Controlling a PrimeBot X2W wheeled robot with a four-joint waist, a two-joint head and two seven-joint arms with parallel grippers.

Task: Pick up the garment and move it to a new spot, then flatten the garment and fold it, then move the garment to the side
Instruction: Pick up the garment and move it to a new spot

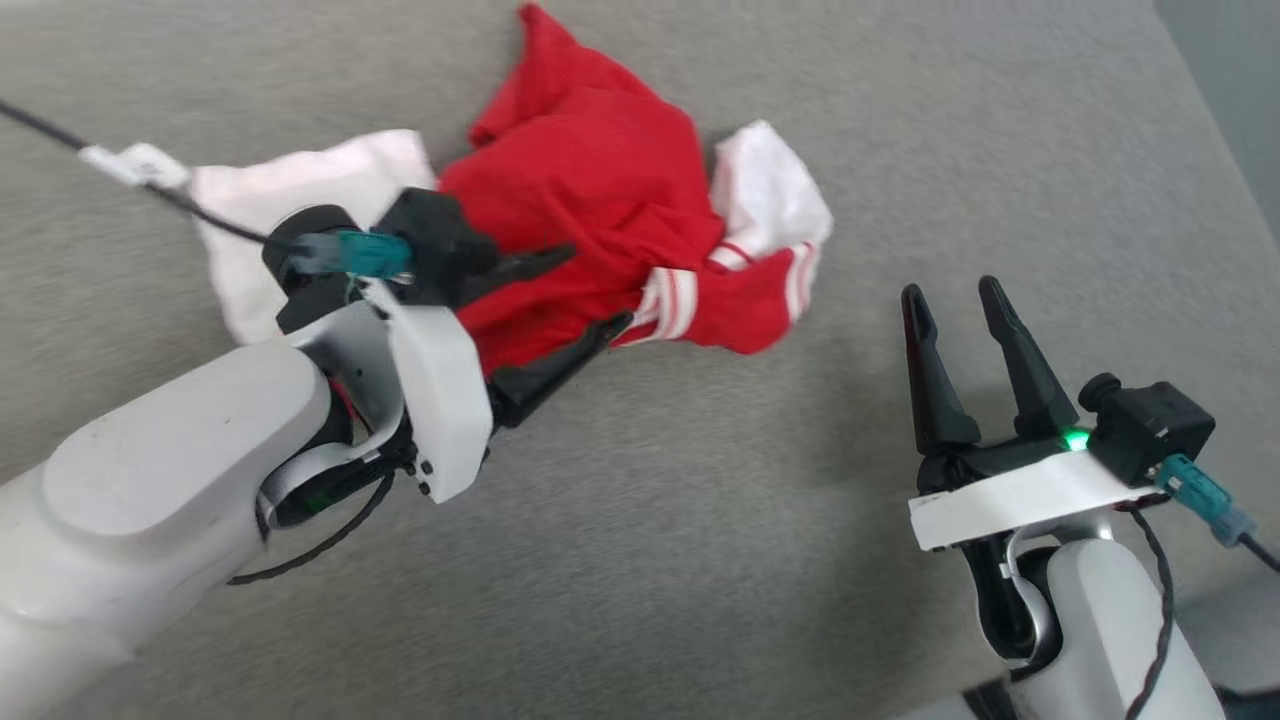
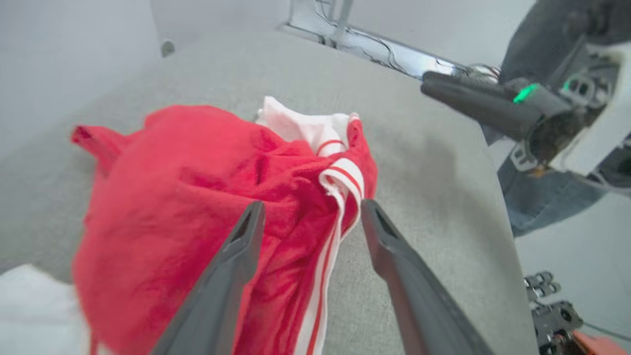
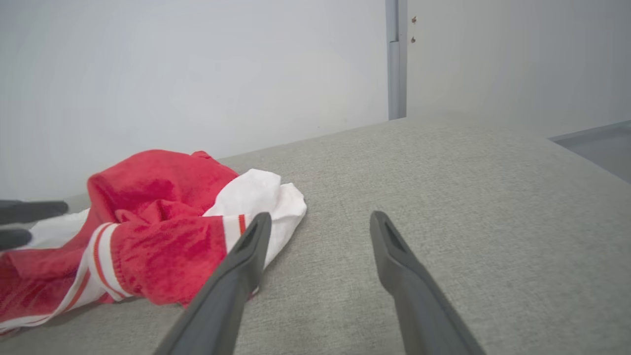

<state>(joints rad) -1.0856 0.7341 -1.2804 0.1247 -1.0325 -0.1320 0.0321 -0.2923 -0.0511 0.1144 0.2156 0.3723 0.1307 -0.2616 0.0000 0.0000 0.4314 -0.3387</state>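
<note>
Grey bench [image 1: 700, 560] bears the crumpled garment [image 1: 590, 170] at twelve o'clock. Left pincer [image 1: 577, 297], apart, is above it; right pincer [image 1: 950, 292] apart, idle.

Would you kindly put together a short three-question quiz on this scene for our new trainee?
1. True or false: the right claw is shut on the shirt.
2. The shirt lies: A) spread flat; B) crumpled in a heap; C) neatly folded.
3. Fill in the gap: red cloth sits beneath the open fingers of the ___ claw.

Key
1. False: it stands open, apart from the shirt.
2. B
3. The left claw.
</note>
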